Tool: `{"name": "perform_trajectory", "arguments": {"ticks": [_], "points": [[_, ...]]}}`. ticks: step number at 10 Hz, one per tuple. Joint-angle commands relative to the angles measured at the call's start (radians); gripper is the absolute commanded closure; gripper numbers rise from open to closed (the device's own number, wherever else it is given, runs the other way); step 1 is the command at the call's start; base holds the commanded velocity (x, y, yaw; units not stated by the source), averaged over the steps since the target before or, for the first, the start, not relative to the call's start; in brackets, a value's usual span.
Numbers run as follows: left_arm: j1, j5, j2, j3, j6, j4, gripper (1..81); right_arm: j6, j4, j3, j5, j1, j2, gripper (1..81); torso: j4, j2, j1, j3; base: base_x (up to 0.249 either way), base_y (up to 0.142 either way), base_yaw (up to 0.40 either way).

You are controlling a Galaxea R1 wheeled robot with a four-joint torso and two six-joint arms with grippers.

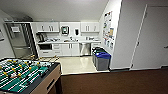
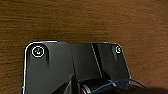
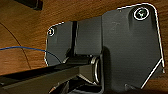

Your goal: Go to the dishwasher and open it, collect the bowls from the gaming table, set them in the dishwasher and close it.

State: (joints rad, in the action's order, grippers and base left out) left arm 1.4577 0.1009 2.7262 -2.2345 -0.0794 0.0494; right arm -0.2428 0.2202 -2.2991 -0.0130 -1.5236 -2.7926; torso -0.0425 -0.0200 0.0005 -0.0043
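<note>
Kitchenette alcove is lying ahead at 12 o'clock across pale flooring, with brown carpet (image 1: 112,82) filling the near ground. White cabinets (image 1: 67,49) are running along the back wall, and the dishwasher (image 1: 85,49), steel-fronted and shut, is sitting under the counter at roughly 12 o'clock, well apart from the robot. A foosball table (image 1: 22,75) is occupying 10 o'clock.

Step in hand, as judged: driving toward the dishwasher. Doing it well is calling for a straight line onto the pale floor, passing between the foosball table's corner and the bins, and stopping square to the handle.

Waste bins (image 1: 102,59), blue-lidded and green-lidded, are standing at 1 o'clock just beside the wall; their contents cannot be told. No bowls are identifiable.

Both wrist cameras are facing carpet; pincer state cannot be told for either arm.
</note>
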Motion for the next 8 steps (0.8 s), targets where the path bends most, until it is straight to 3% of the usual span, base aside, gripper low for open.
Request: {"name": "perform_trajectory", "arguments": {"ticks": [1, 8], "points": [[-0.056, -0.044, -0.014, 0.016, 0.003, 0.01, 1.0, 0.007, -0.001, 0.02, -0.047, 0.059, 0.011, 1.0, 0.0, 0.0, 0.0, 0.0, 0.134, 0.0, 0.0], [-0.055, -0.044, -0.012, 0.016, 0.001, 0.012, 1.0, -0.007, -0.007, 0.011, -0.029, 0.058, 0.02, 1.0, 0.0, 0.0, 0.0, 0.0, 0.14, 0.0, 0.0]]}}
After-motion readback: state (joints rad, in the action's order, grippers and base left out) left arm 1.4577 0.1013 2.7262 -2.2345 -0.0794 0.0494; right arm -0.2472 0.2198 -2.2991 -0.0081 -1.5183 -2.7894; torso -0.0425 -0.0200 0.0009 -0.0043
